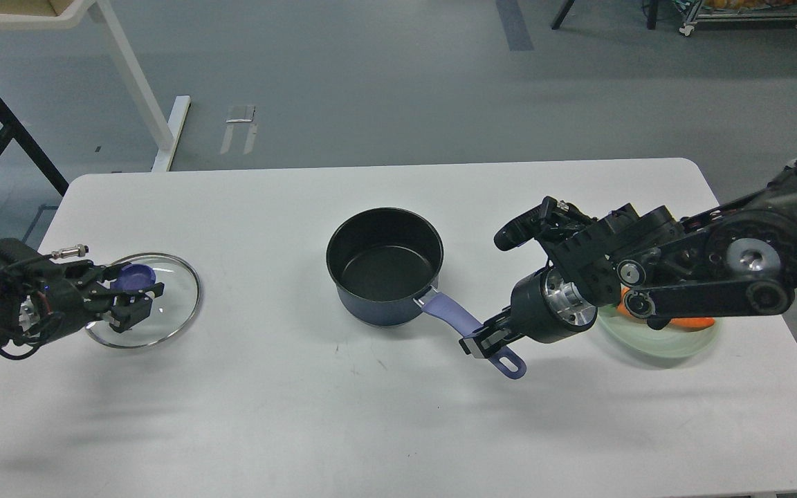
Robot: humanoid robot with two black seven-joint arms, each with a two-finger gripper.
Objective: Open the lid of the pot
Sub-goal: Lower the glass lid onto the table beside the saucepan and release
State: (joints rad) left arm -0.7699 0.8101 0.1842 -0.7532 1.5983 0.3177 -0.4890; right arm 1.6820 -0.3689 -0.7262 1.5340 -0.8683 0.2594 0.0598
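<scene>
A dark blue pot [383,266] stands open in the middle of the white table [371,415], its purple handle [464,325] pointing front right. My right gripper [481,340] is shut on that handle near its end. The glass lid [156,301] with a purple knob [133,277] is at the far left, low over or on the table. My left gripper [130,294] is shut on the lid's knob.
A pale green bowl [675,339] with something orange in it sits at the right, mostly hidden behind my right arm. A white table leg and a dark frame stand on the floor at the back left.
</scene>
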